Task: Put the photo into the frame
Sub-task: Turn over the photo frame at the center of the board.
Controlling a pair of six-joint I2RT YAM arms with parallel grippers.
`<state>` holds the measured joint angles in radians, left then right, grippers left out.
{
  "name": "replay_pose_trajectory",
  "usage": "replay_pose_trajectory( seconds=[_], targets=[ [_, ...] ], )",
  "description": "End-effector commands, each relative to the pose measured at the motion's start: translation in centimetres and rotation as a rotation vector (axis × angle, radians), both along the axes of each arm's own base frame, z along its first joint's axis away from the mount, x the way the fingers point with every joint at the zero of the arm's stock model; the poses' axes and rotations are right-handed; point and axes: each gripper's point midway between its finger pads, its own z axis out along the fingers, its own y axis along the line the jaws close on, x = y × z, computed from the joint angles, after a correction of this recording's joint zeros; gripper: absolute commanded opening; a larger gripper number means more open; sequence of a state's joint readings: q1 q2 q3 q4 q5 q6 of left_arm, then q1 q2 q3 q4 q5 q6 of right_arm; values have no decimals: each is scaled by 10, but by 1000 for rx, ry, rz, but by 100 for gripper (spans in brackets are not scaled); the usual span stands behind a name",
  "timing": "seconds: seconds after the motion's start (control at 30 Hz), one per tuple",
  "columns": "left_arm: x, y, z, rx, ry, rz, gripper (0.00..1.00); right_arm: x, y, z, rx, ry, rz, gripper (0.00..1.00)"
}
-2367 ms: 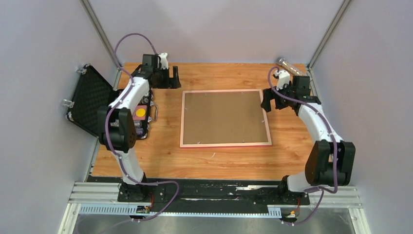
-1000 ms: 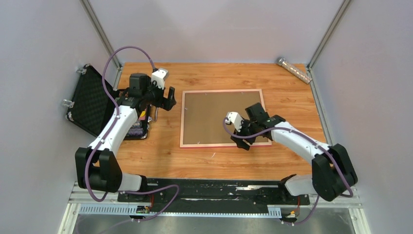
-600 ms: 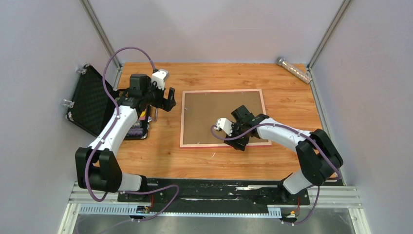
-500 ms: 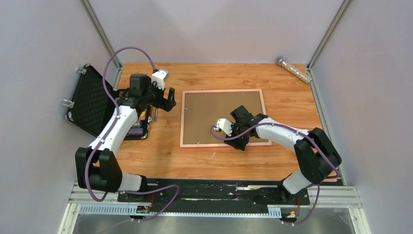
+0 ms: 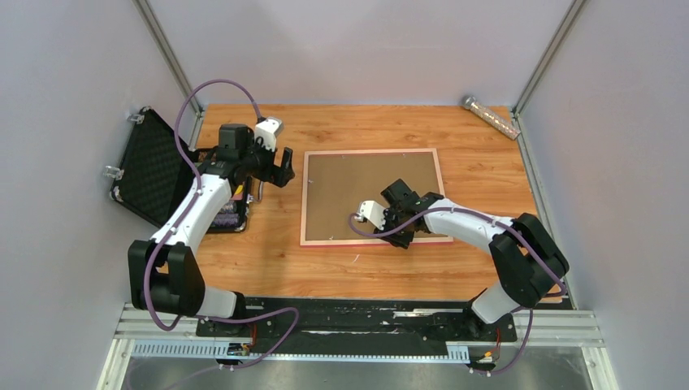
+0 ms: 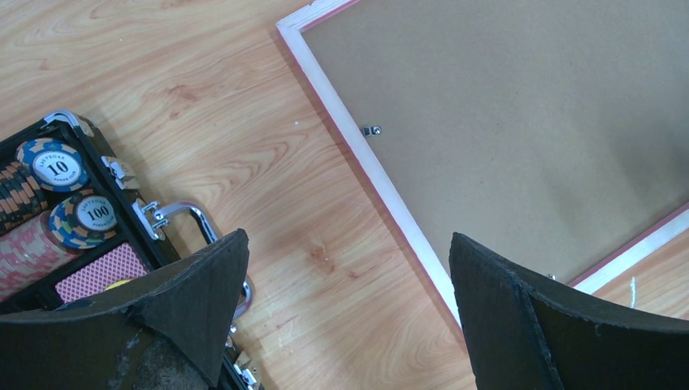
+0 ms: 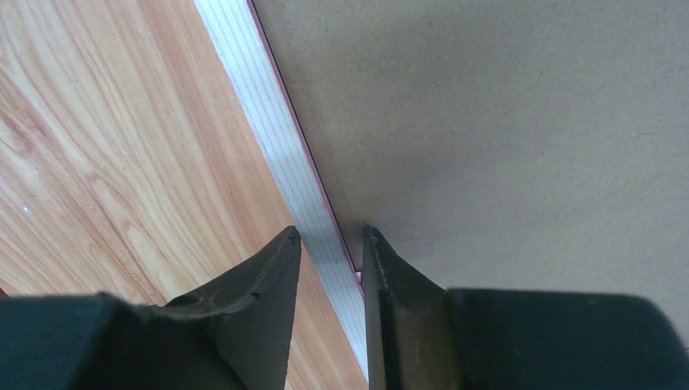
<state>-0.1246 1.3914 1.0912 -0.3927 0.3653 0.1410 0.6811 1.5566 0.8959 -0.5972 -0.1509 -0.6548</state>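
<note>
My right hand (image 7: 330, 232) has swung over to the bottom rail of the frame (image 5: 341, 240), mid-picture, fingers nearly together, I cannot tell if pinching; the thin, flat rail could slip out, and I see no photo.

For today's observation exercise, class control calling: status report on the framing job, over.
Left pincer open, empty. Right pincer narrow astride frame rail, grip unclear. Photo unseen; backing board fills frame.
</note>
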Motion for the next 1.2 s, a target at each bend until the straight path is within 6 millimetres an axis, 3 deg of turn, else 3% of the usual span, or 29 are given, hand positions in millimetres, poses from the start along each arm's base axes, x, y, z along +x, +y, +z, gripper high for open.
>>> replay_pose_trajectory(
  seconds=[0.0, 0.1, 0.3, 0.43, 0.67, 0.97, 1.17],
  targets=[
    [1, -1, 7, 6, -22, -19, 100, -4, 1, -6, -2, 6, -26, 30],
    [0, -1, 6, 10, -19, -18, 100, -6, 0, -10, -12, 16, -35, 24],
    [-4, -1, 9, 17, -23, -36, 100, -2, 2, -11, -14, 22, -62, 0],
    [-18, -7, 10, 28, -38, -136, 100, 3, 12, 5, 32, 10, -67, 0],
    [-58, -27, 8, 77, -79, -356, 100, 11, 36, 52, 159, 69, -67, 0],
    [-96, -56, 39, 251, -317, -594, 100, 23, 50, 93, 251, 135, -71, 0],
    [-110, -87, 44, 394, -420, -731, 100, 31, 54, 115, 309, 188, -81, 0]
  ],
)
